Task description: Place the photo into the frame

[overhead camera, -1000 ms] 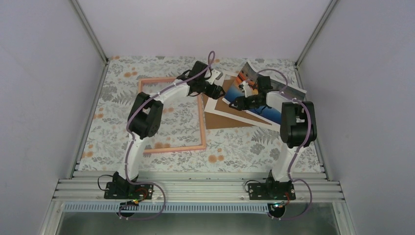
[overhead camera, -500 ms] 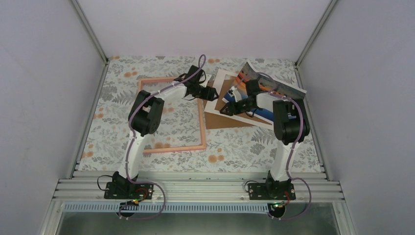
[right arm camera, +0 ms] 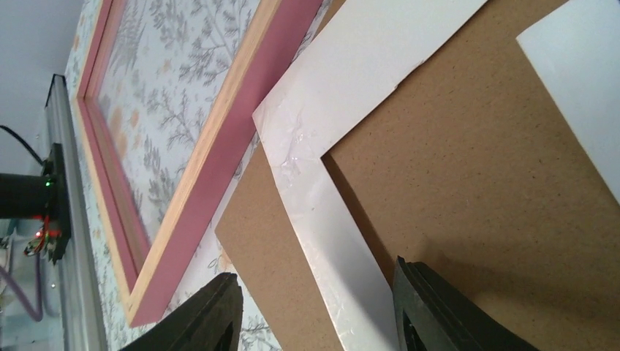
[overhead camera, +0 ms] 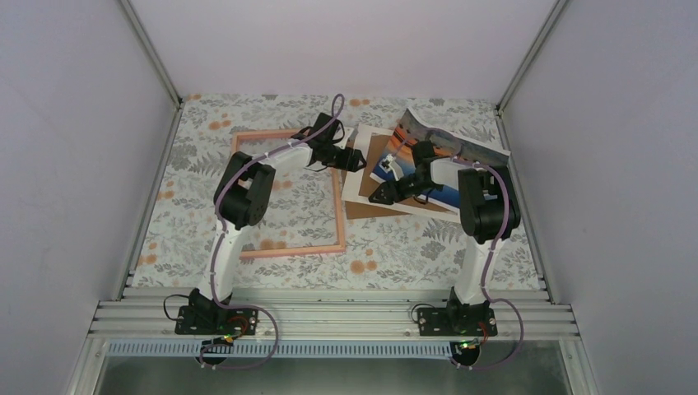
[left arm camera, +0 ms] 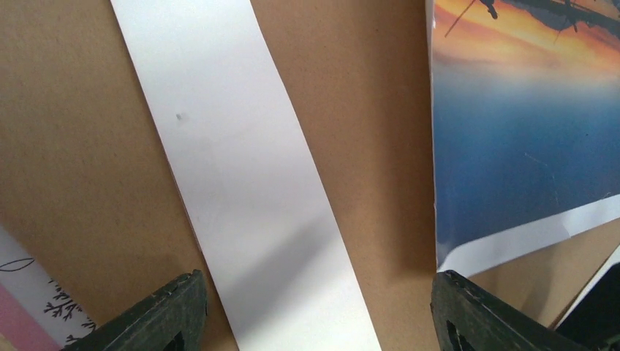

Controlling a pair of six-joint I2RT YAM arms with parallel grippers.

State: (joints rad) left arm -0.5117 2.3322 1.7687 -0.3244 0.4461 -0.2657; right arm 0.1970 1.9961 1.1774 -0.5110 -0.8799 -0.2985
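- Setting: white-walled enclosure, with a floral tablecloth [overhead camera: 395, 247] on the table and both arms reaching toward the far right-centre.
- Left gripper [left arm camera: 318, 285]: its fingers [left arm camera: 172, 314] stand wide apart and have hold of nothing.
- A strip of the white mat [left arm camera: 248, 190] runs between them, lying on the brown backing board [left arm camera: 365, 110]. I cannot tell whether the fingertips touch it.
- Right gripper [right arm camera: 316, 274]: its fingers [right arm camera: 439, 314] are about half spread and nothing is gripped.
- They are low over the near-left corner of the mat, where it overlaps the backing board. Contact cannot be told here either.
- The photo [overhead camera: 397, 156] lies picture side up on the mat and backing board.
- It is to the right of the left gripper and partly under the right arm.
- Its white-bordered corner rests on the board inside the mat opening, and its far right edge curls upward.
- The frame [overhead camera: 339, 206] lies flat on the tablecloth, left of the stack, with the floral pattern showing through its middle.
- The mat's corner sits just beside the frame's right rail.
- The photo is clear of the frame and not inside it.
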